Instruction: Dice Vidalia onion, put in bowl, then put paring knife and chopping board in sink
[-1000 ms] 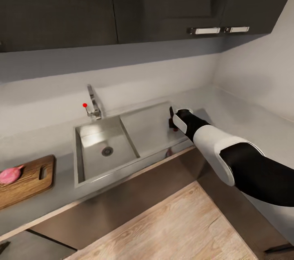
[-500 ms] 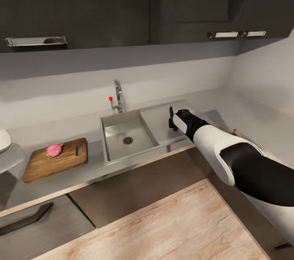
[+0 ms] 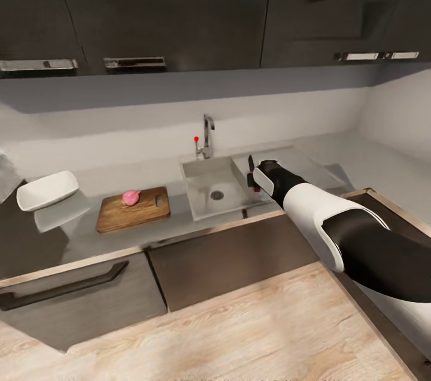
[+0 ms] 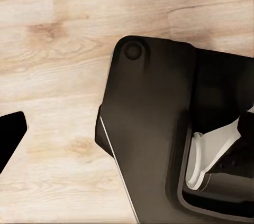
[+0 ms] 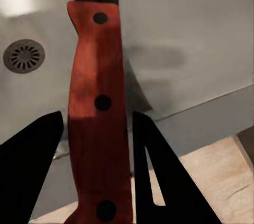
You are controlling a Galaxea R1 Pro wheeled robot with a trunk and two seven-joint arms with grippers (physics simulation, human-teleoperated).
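So I've got the paring knife [image 5: 98,113] pinched between the right gripper [image 3: 256,176] fingers, red handle clamped and the blade pointing up and away over the sink [image 3: 200,198] near the centre of the head view. Next job as I read it is dicing, so I need to carry the knife across to the chopping board [image 3: 133,210], left of centre, where the Vidalia onion [image 3: 130,197] sits on the wood. I'd keep the blade high while crossing the basin rim and the tap [image 3: 207,136], then come down square onto the onion, not at a slant, so it doesn't roll off. The bowl [image 3: 46,190] sits at far left on the countertop [image 3: 84,231], well apart from the board, so no risk of clipping it.

Right arm is stretched forward from the lower right of the frame, wrist roughly level. Left gripper [image 4: 8,137] hangs over the wood floor beside the robot's base; I can't really tell how its jaws stand.
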